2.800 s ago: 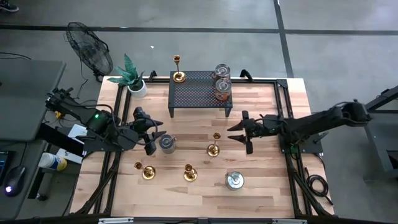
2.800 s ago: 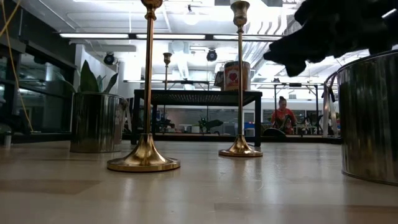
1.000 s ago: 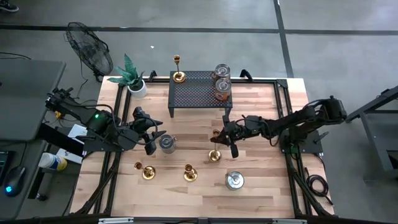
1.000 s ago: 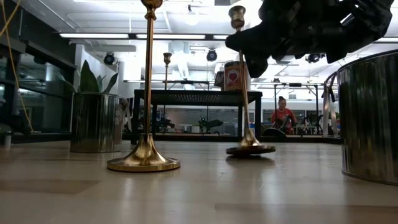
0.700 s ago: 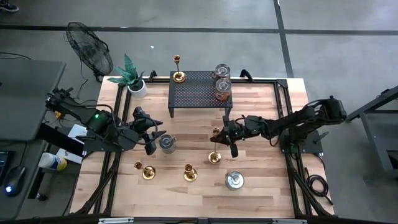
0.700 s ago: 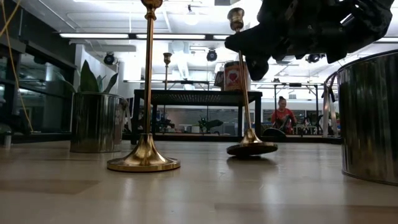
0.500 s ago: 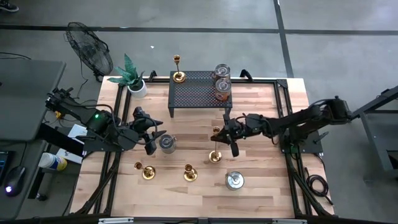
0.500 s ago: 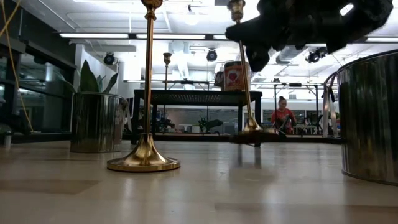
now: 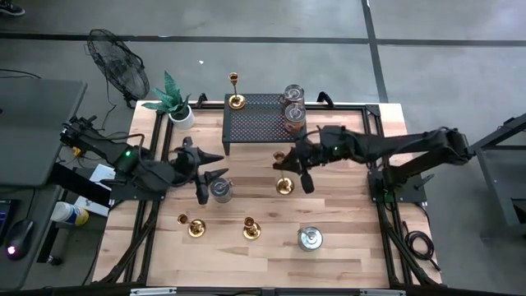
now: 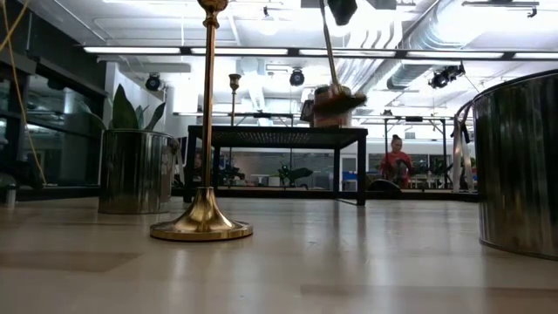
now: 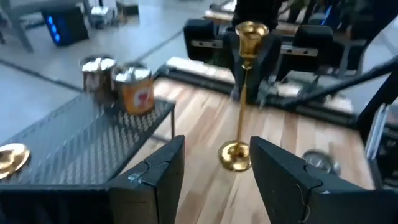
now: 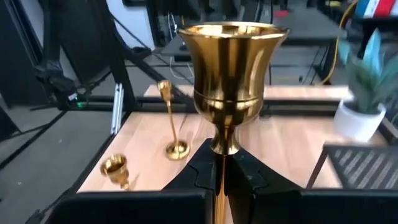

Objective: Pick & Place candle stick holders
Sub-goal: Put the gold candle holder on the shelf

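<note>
Lifted clear of the table (image 9: 345, 238) since a moment ago, the tall candle stick holder (image 9: 281, 171) hangs clamped by its stem in the right gripper (image 9: 301, 163) just in front of the mesh rack (image 9: 261, 123), so keeping it upright and carrying it slowly should prevent swinging, while the left gripper (image 9: 209, 164) rises half-open near the steel cup (image 9: 220, 190).

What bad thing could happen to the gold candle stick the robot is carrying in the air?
The right gripper pinches only the thin stem of the tall candle stick holder, which hangs tilted above the table, so it might slip or swing. Its base rides about level with the black rack's top, so it could bump the edge. The cans on the rack could get knocked.
</note>
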You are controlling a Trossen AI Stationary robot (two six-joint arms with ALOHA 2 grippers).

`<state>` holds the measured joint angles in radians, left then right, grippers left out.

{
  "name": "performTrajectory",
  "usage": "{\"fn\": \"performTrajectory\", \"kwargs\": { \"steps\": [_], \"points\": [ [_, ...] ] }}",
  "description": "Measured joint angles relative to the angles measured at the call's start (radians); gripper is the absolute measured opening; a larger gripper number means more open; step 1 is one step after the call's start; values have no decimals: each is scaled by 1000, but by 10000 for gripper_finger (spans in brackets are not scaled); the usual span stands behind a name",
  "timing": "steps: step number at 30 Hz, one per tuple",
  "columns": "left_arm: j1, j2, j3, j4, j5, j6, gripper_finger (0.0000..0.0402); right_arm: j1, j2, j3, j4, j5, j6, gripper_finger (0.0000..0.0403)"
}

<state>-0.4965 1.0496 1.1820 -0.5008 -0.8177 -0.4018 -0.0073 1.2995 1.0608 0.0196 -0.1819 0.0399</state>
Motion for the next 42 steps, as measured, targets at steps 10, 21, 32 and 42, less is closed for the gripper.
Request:
{"fn": "performTrajectory", "kwargs": {
  "steps": [10,21,32,42],
  "points": [
    [128,88,1,332,127,178,224,-44,1,226,-146,-16,-71,5],
    [341,268,0,618,426,218,248,-59,3,235,-112,15,-47,5],
    [408,372,0,818,540,216,248,-58,3,235,-112,26,-40,4],
    [428,373,0,855,547,230,239,-58,3,235,-112,41,-40,4]
  ]
}}
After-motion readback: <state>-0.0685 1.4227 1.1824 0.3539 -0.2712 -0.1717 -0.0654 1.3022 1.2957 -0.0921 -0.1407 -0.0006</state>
